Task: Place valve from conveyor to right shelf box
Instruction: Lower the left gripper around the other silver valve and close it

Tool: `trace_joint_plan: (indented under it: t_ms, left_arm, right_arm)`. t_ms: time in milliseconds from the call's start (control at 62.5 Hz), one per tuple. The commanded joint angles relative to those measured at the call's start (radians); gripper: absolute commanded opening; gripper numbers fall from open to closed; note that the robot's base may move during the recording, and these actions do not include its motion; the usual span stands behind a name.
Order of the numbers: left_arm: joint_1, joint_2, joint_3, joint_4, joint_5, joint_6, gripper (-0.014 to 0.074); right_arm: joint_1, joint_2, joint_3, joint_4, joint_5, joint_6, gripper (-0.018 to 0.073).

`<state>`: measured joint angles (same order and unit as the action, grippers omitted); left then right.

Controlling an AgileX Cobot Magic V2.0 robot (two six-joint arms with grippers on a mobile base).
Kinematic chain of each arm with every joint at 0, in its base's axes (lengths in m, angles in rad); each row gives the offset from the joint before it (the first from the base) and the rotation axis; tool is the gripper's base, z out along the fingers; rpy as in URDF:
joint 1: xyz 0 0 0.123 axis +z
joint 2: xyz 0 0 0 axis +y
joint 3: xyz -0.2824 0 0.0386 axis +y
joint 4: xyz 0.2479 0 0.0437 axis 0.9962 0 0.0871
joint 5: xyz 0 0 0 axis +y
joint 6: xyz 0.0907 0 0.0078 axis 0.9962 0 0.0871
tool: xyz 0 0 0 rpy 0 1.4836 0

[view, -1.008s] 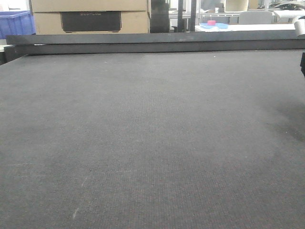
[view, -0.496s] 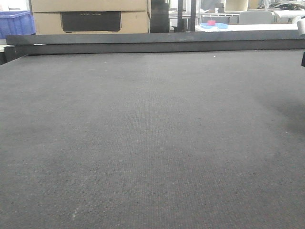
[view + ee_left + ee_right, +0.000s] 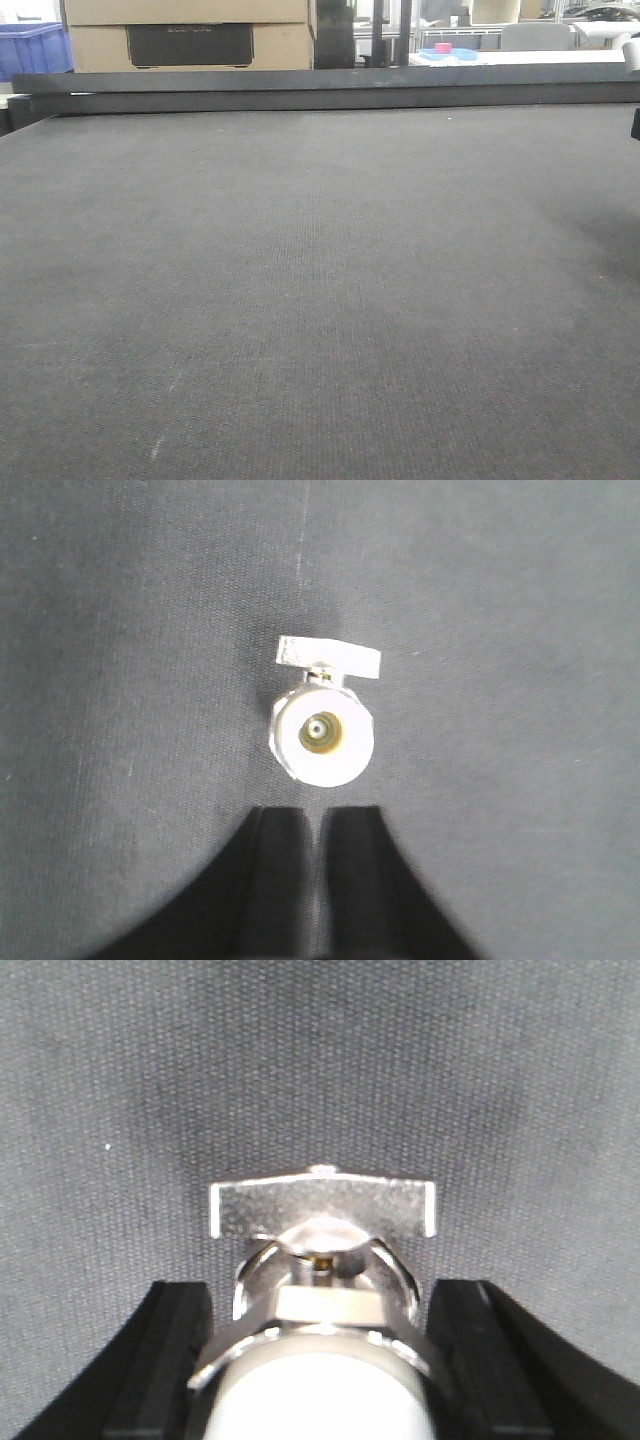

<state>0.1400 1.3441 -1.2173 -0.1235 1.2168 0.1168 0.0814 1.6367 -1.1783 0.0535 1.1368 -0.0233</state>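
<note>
Right pincer (image 3: 320, 1292): clamped on the valve (image 3: 322, 1208); I see the body between the fingers and the handle crosswise just beyond the tips.
Left pincer (image 3: 316, 822): fingers together, holding nothing.
Other valve (image 3: 322, 735): lying on the surface (image 3: 320, 300) just ahead of the left pincer, open end facing it.
Held valve's contact with the surface: I cannot tell.

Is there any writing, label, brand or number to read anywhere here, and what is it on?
No text here is clear enough to quote.
On the cardboard box, the dark panel bears a faint line of letters, too blurred to read.
The valve shows no marking.
The conveyor carries no print.
</note>
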Motion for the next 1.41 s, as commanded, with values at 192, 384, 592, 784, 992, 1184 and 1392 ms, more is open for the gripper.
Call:
trace_joint_plan:
  t_ms: [192,384,592,784,992,1184,1392]
  left_arm:
    - [-0.047,0.085,-0.012,-0.004,0.004,0.042,0.0611]
    - [-0.08,0.173,-0.012,0.0,-0.011,0.042,0.0454]
    - [-0.106,0.249,-0.012,0.097,-0.03,0.031,0.0433]
    - [-0.106,0.282,-0.012,0.101,-0.073,0.031,0.0436]
    - [-0.106,0.281,-0.012,0.101,-0.076,0.029,0.0435]
    - [-0.106,0.285,-0.01,0.101,-0.074,0.029,0.0435]
    - [-0.106,0.304,-0.01,0.101,-0.075,0.029,0.0435]
  right_arm:
    - [-0.004,-0.001,0.002,0.009,-0.018,0.002,-0.0162]
    - [-0.004,-0.001,0.002,0.009,-0.028,0.002,-0.0162]
    - [-0.004,-0.001,0.002,0.009,-0.03,0.002,-0.0162]
    - [-0.004,-0.001,0.002,0.009,-0.034,0.002,-0.0162]
    - [-0.004,-0.001,0.002,0.01,-0.045,0.002,-0.0162]
    - [-0.004,-0.001,0.002,0.013,-0.053,0.002,-0.0162]
    - [-0.004,-0.001,0.002,0.013,-0.063,0.002,-0.0162]
